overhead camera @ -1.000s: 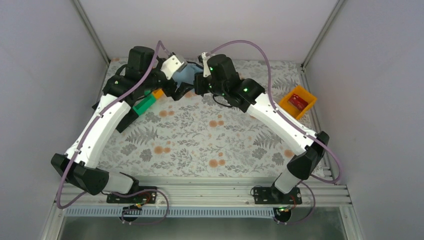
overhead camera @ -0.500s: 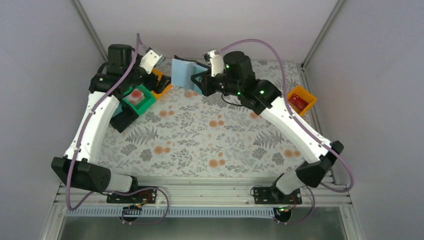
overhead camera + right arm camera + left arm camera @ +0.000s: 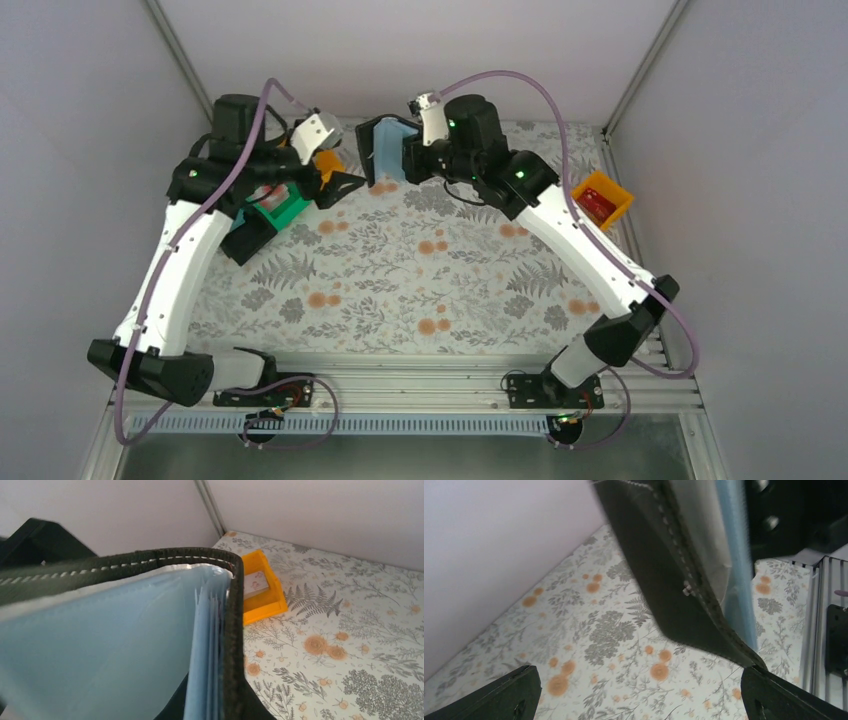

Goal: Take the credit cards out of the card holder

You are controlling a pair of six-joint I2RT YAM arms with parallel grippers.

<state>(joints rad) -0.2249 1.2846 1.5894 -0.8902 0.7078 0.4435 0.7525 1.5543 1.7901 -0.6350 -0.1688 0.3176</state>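
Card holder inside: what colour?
The card holder lining is light blue, outer black with pale stitching; right wrist view shows it best.

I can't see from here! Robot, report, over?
Left gripper open, empty. Right gripper shut on card holder, held open above table. Nothing in the way.

A floral-print cloth (image 3: 400, 280) in grey and orange covers the table. An orange bin (image 3: 616, 188) stands at the far right edge of the cloth. A second orange bin (image 3: 327, 163) stands at the far left, partly hidden. A green bin (image 3: 290, 212) sits just beside it on the near side, and a black bin (image 3: 250, 240) adjoins the green bin to the near left. A ribbed aluminium rail (image 3: 400, 385) runs along the near edge. Plain grey walls (image 3: 60, 150) enclose the left, right and far sides.
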